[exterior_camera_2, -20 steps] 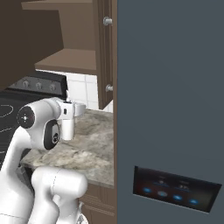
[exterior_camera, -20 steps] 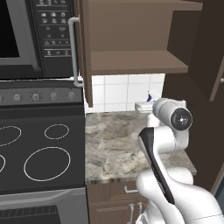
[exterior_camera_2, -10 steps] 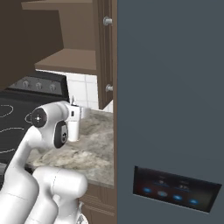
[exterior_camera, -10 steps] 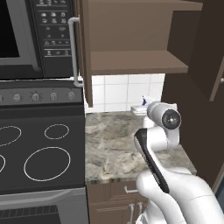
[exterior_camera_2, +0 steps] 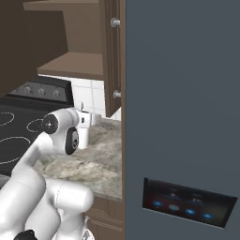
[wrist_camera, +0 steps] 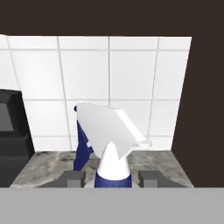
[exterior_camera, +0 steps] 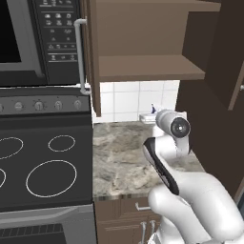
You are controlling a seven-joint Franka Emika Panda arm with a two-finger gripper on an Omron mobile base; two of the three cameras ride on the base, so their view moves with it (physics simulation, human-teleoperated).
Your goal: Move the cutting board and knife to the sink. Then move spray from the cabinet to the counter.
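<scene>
Gripping the spray (wrist_camera: 111, 148) by its neck between our pincer (wrist_camera: 111, 177) fingers, partly closed around it, we hold it upright just above the bench (exterior_camera: 121, 157), below the open cabinet (exterior_camera: 147, 69), so it can stand there.

White square wall tiles (wrist_camera: 127, 87) lie straight ahead of the claw, running down to the stone top below it. To its left sits a black stovetop (exterior_camera: 43, 162) with white rings, backed by a dark panel of round knobs (exterior_camera: 40, 105). Above that, up and left of the claw, hangs a black microwave (exterior_camera: 28, 38) with a button pad and a grey bar handle (exterior_camera: 80, 55). To the claw's right stands a tall grey-blue fridge (exterior_camera_2: 183, 93) with a small dark panel of blue lights (exterior_camera_2: 187, 204). Brown drawers (exterior_camera: 126, 217) sit below the top. The light is even and flat.
</scene>
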